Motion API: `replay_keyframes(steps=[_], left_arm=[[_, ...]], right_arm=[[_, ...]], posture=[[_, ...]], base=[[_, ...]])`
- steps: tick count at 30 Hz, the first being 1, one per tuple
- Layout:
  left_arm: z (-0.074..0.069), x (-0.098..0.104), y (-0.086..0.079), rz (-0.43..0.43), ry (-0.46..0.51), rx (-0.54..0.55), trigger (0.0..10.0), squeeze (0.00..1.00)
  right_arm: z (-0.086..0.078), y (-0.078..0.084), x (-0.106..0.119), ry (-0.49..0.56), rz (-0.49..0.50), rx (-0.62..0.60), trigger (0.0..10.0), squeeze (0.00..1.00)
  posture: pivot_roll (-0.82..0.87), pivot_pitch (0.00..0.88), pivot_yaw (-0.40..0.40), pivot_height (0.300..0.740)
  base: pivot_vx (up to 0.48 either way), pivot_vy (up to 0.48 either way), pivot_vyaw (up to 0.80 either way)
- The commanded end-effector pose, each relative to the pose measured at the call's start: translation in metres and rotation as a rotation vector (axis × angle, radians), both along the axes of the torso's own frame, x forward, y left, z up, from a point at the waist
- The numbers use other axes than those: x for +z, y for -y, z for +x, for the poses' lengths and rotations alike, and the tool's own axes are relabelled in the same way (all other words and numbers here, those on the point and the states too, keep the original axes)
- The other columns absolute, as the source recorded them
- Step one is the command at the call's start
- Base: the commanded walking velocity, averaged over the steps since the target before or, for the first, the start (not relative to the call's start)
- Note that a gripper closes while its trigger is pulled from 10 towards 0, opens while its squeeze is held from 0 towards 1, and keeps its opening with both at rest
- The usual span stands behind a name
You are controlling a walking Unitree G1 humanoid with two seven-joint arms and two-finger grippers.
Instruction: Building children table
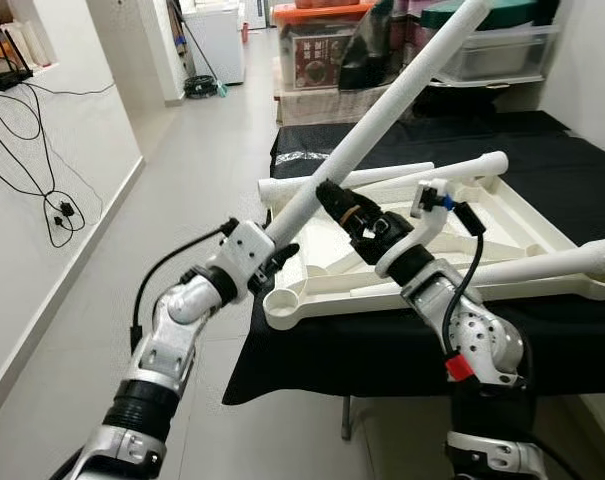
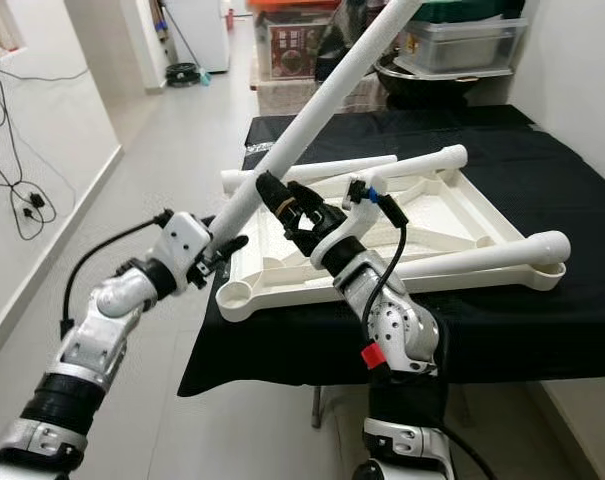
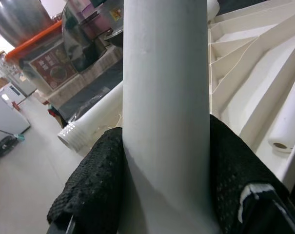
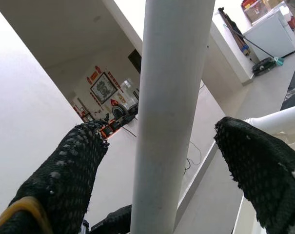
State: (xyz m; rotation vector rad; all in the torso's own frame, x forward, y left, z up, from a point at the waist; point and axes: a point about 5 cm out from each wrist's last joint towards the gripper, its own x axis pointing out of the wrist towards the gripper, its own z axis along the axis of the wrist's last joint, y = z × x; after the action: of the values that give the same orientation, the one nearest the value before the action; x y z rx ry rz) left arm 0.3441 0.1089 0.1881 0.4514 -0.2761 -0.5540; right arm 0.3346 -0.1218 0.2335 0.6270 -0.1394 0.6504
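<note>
- The two eye views look forward and down from the robot's head, above the near left corner of the bench (image 1: 542, 340); both take in its black cover, the upturned white tabletop (image 1: 502, 225) on it and the grey floor (image 1: 182, 180) running away left of the bench.
- The right eye view sits slightly to the side, so the same things fall further left.
- The left wrist view looks along the left hand (image 3: 164, 185), very close on the white leg tube (image 3: 165, 97), towards the tabletop and the storage boxes (image 3: 59, 68) beyond the bench.
- The right wrist view looks along the right hand (image 4: 162, 165), close on the same tube, facing up and away from the bench towards the wall (image 4: 35, 122) and ceiling.
</note>
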Motion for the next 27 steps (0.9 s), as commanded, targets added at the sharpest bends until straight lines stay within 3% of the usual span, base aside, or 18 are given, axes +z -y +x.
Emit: replay_keyframes(steps=[1,7,11,17,27], left_arm=[[-0.006,0.006,0.003,-0.018,0.018,-0.002,10.0,0.0],[-0.022,0.002,0.018,-0.031,-0.018,-0.032,10.0,0.0],[-0.024,0.003,0.021,-0.042,-0.018,-0.035,10.0,0.0],[-0.032,0.0,0.04,-0.02,-0.016,-0.084,10.0,0.0],[-0.04,-0.003,0.051,-0.008,-0.035,-0.104,10.0,0.0]], right_arm=[[0.001,-0.006,0.002,0.01,0.015,0.029,10.0,0.0],[0.0,-0.018,0.004,0.043,-0.026,0.053,10.0,0.0],[0.001,-0.02,0.002,0.039,-0.045,0.046,10.0,0.0],[0.004,-0.032,-0.006,0.014,-0.079,0.06,10.0,0.0],[0.005,-0.037,-0.011,-0.001,-0.091,0.049,10.0,0.0]], posture=[[0.0,0.0,-0.002,0.74],[0.0,0.0,0.006,0.74],[0.0,0.0,0.002,0.74],[-0.01,0.0,0.002,0.74],[0.0,0.0,0.002,0.74]], base=[[0.0,0.0,0.0],[0.0,0.0,0.0],[0.0,0.0,0.0],[0.0,0.0,0.0],[0.0,0.0,0.0]])
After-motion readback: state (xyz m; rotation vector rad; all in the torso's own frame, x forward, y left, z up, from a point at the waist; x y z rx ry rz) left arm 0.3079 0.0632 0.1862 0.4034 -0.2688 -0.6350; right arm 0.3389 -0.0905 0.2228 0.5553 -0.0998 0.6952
